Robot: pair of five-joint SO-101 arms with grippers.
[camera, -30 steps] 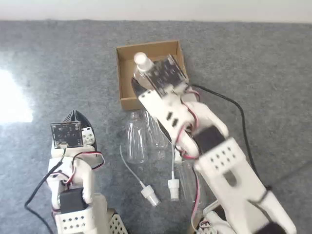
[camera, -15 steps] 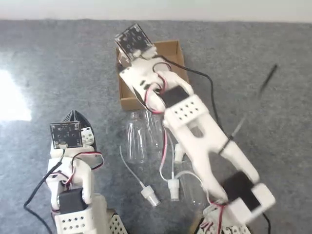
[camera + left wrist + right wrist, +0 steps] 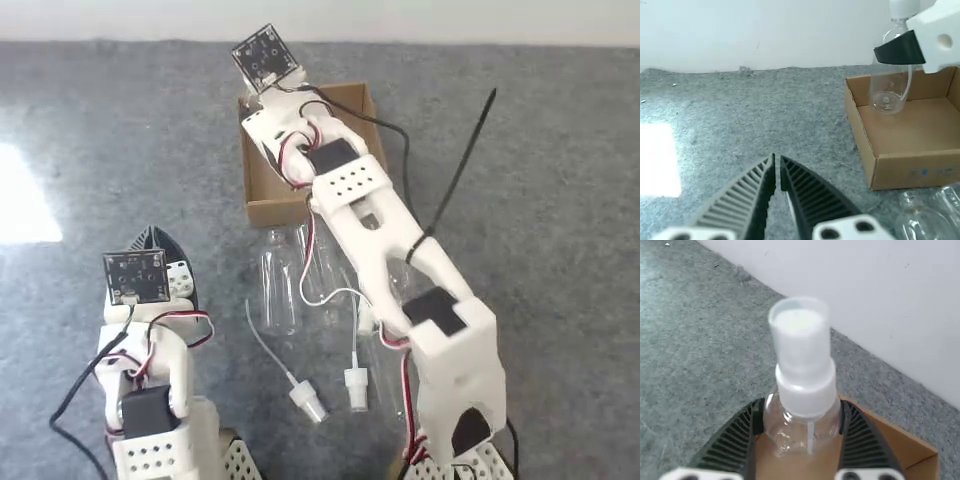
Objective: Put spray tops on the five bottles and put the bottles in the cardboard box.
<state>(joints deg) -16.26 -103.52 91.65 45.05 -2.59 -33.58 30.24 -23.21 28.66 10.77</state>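
Observation:
My right gripper [image 3: 801, 412] is shut on a clear bottle [image 3: 801, 426] that carries a white spray top [image 3: 801, 347]. In the left wrist view that bottle [image 3: 888, 92] stands upright inside the far left corner of the cardboard box [image 3: 900, 165]; whether it touches the floor I cannot tell. The right arm [image 3: 345, 185] stretches across the cardboard box [image 3: 262, 212]. Two clear bottles [image 3: 280, 285] without tops lie on the table just in front of the box. Two loose spray tops [image 3: 306, 402] with dip tubes lie nearer the arm bases. My left gripper [image 3: 777, 165] is shut on nothing, well above the table at the left, well away from the box.
Grey carpet-like table surface [image 3: 120, 130] runs to a white wall at the back. A black cable [image 3: 455, 180] sticks up to the right of the right arm. The left arm [image 3: 150, 330] stands at the front left.
The right arm has stretched forward and swung left, carrying the bottle from the box's middle to its far left corner. The left arm has not moved.

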